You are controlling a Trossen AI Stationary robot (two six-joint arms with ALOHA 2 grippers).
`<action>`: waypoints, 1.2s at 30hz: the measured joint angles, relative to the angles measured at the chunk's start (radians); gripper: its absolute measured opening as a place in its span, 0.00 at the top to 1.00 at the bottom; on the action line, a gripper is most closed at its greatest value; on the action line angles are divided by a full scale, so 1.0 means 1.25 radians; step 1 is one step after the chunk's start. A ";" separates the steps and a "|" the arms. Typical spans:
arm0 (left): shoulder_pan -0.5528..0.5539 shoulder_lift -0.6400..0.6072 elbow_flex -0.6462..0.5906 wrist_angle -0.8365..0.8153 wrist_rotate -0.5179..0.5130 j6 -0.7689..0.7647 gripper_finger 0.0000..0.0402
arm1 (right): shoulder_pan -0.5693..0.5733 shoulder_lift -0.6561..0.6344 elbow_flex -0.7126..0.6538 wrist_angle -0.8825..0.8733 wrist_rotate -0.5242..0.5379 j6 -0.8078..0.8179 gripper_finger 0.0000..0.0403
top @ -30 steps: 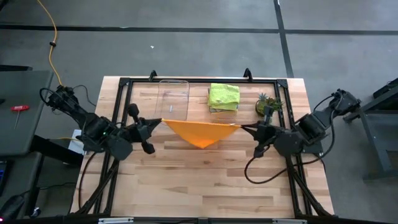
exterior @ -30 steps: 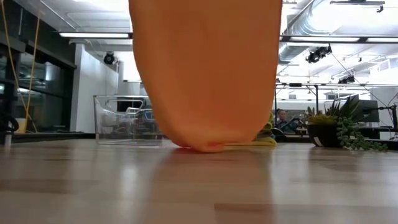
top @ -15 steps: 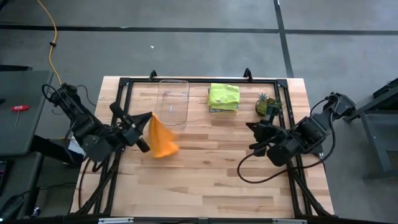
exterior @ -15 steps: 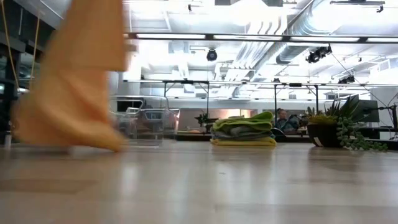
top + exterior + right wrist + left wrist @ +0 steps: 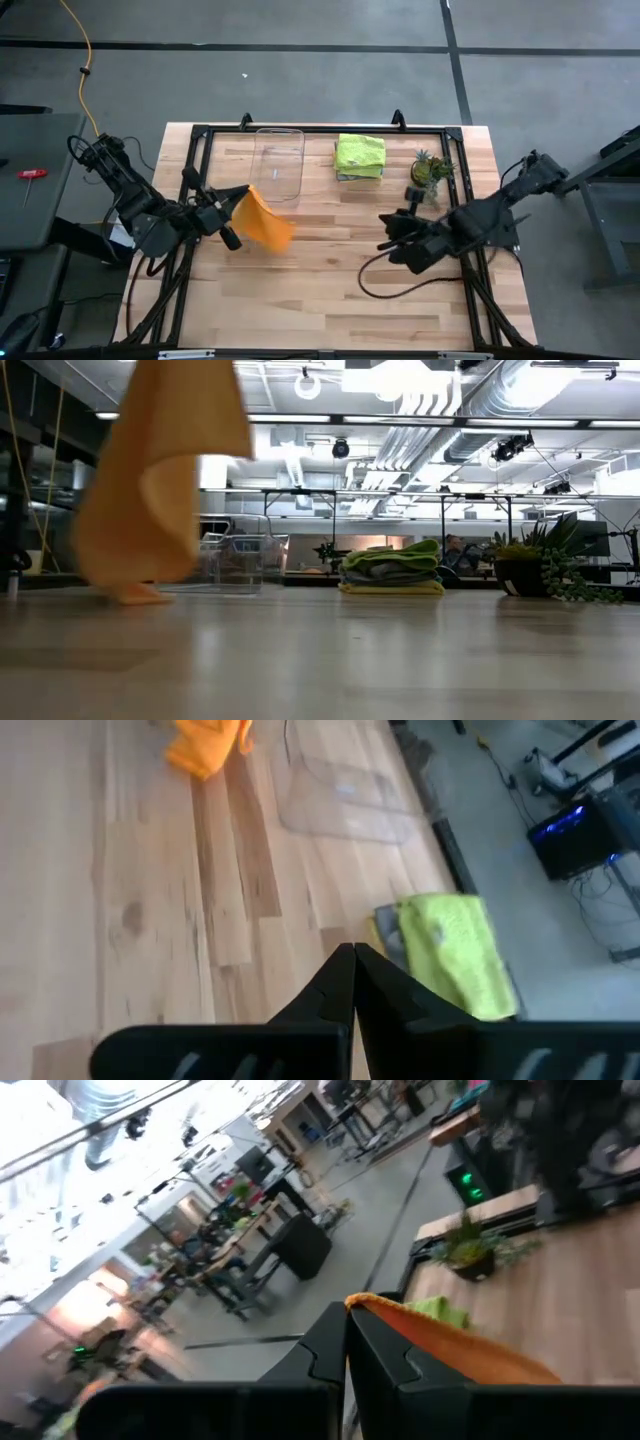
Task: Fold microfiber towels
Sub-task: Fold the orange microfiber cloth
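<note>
From above, the left gripper (image 5: pixel 240 196) pinches one corner of the soft orange microfiber towel (image 5: pixel 264 222), which hangs crumpled over the left part of the light wooden table (image 5: pixel 330 300), just near-side of the clear plastic rectangular tray (image 5: pixel 279 162). The right gripper (image 5: pixel 383 232) hovers right of centre with its fingers pressed together on nothing. A folded stack of microfiber towels, lime green on top (image 5: pixel 360 155), lies at the far edge, with a small green potted plant (image 5: pixel 431 168) to its right.

At table height, the orange towel (image 5: pixel 155 490) dangles at the left, its lowest fold touching the wood; the stack (image 5: pixel 392 568) sits far off, right of the tray (image 5: pixel 232 562).

The left wrist camera shows closed fingers clamping the orange corner (image 5: pixel 440 1338).

The right wrist camera shows shut, empty fingers (image 5: pixel 352 982) over bare wood, the lime towel (image 5: pixel 455 955) beyond them.
</note>
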 joint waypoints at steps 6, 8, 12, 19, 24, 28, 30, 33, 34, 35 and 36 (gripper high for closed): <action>0.000 0.000 0.000 0.003 0.028 -0.021 1.00 | -0.059 0.001 -0.228 0.317 -0.128 -0.031 0.94; 0.000 0.000 0.000 0.003 0.034 -0.021 1.00 | -0.086 0.001 -0.304 0.478 -0.213 -0.057 0.88; 0.000 0.000 0.000 0.004 0.057 -0.023 1.00 | -0.148 0.001 -0.447 0.811 -0.326 -0.100 0.73; 0.001 0.000 0.000 0.003 0.094 -0.053 1.00 | -0.230 0.027 -0.570 1.192 -0.420 -0.172 0.47; 0.001 0.002 -0.001 -0.002 0.093 -0.056 1.00 | -0.236 0.111 -0.530 1.261 -0.452 -0.238 0.40; 0.001 0.003 -0.001 -0.002 0.092 -0.056 1.00 | -0.236 0.189 -0.473 1.274 -0.472 -0.262 0.39; 0.001 0.003 -0.001 -0.002 0.092 -0.056 1.00 | -0.236 0.227 -0.437 1.275 -0.473 -0.278 0.39; 0.001 0.003 -0.001 0.001 0.080 -0.057 1.00 | -0.235 0.280 -0.385 1.271 -0.473 -0.298 0.39; 0.001 0.003 -0.001 -0.001 0.072 -0.062 1.00 | -0.234 0.299 -0.365 1.268 -0.472 -0.304 0.39; 0.001 0.003 -0.001 -0.001 0.061 -0.063 1.00 | -0.232 0.313 -0.346 1.261 -0.473 -0.311 0.39; 0.001 0.003 -0.001 0.000 0.045 -0.064 1.00 | -0.229 0.327 -0.325 1.247 -0.471 -0.322 0.39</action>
